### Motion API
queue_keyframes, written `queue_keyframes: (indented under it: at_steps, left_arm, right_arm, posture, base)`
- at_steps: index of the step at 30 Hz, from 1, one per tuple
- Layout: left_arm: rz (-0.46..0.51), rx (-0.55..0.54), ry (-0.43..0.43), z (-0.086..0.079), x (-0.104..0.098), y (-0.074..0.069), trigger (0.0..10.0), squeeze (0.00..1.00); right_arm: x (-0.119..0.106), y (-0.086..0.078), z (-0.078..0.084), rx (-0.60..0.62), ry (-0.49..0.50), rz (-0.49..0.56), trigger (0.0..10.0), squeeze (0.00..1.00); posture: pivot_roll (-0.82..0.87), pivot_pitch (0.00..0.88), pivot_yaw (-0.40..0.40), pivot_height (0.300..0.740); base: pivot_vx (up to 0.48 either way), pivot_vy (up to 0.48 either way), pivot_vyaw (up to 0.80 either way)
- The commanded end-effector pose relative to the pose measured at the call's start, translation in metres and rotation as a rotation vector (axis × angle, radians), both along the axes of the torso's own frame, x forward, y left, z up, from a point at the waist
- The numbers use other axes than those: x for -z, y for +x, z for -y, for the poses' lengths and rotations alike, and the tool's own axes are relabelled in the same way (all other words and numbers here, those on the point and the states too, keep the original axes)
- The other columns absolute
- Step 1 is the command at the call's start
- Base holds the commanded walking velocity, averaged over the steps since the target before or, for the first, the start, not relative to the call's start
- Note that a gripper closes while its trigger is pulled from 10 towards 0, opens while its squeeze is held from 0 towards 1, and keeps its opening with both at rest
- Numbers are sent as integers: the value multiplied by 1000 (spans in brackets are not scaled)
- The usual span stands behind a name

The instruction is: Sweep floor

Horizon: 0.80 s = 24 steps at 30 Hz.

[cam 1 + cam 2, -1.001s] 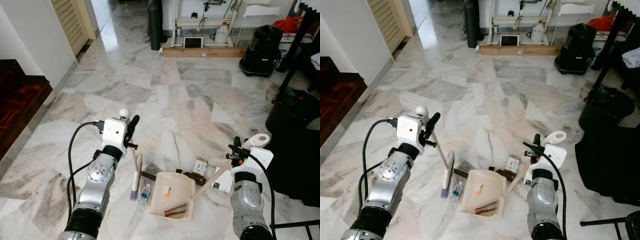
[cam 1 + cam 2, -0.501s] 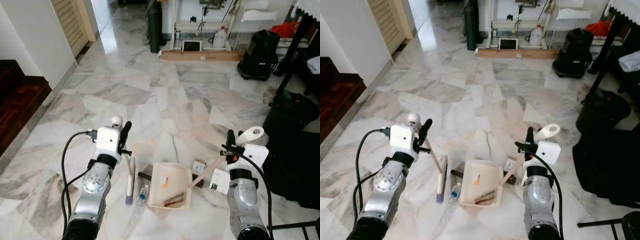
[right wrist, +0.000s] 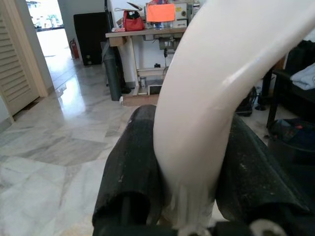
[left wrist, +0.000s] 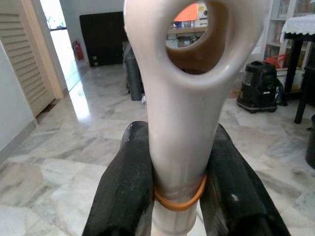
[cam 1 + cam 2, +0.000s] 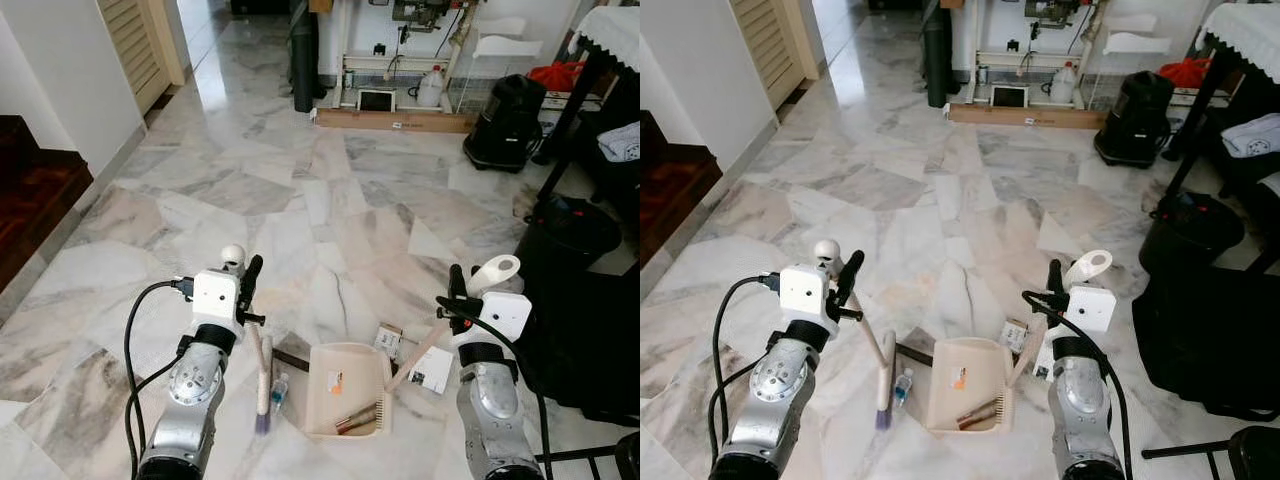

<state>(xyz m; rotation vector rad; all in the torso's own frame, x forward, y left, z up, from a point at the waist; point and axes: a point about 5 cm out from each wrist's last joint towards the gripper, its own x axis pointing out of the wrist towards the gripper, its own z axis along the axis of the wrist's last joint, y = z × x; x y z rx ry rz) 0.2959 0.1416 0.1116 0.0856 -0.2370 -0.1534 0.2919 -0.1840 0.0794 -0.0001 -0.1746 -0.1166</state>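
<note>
The grey-veined white marble floor [image 5: 330, 190] carries everything here, and the cream plastic dustpan [image 5: 348, 388] sits flat on it between the robot's two arms, its long pale handle [image 5: 425, 350] rising at a slant to the right pincer [image 3: 189, 196]. That pincer is clamped on the handle's top, probably to steady the pan as a fixed catch. The left pincer [image 4: 179, 196] is closed round the looped end of the cream hand broom [image 5: 262, 372], so the brush hangs within sweeping reach of the pan. The broom's long axis runs down from the grip, its head lying on the floor just left of the pan and pointing towards the robot. A small clear plastic bottle [image 5: 277, 392] lies between brush and pan; a brown stick-like scrap [image 5: 357, 420] rests inside the pan.
</note>
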Motion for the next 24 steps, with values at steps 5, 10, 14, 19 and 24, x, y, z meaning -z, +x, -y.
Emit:
queue_keyframes:
  at_steps: [5,10,14,19,24]
  left_arm:
    - [54,0,0,-1,-7,-3,10000,0]
    - [50,-8,4,-7,-5,-14,10000,0]
    - [48,-29,8,-13,-2,-21,10000,0]
    - [37,-23,-10,-12,1,-27,10000,0]
    - [30,-19,4,-13,2,-29,10000,0]
  right_arm:
    - [-13,-3,2,18,-23,45,10000,0]
    - [-14,-15,4,38,-28,49,10000,0]
    - [-12,-19,3,24,-54,32,10000,0]
    - [-14,-19,0,16,-49,25,10000,0]
    - [-15,-18,-3,6,-52,20,10000,0]
  posture:
    - [37,0,-21,740]
    - [33,0,-13,740]
    - [37,0,-25,740]
    - [47,0,-37,740]
    - [49,0,-36,740]
  base:
    - [0,0,0]
    - [0,0,0]
    - [0,0,0]
    - [0,0,0]
    - [0,0,0]
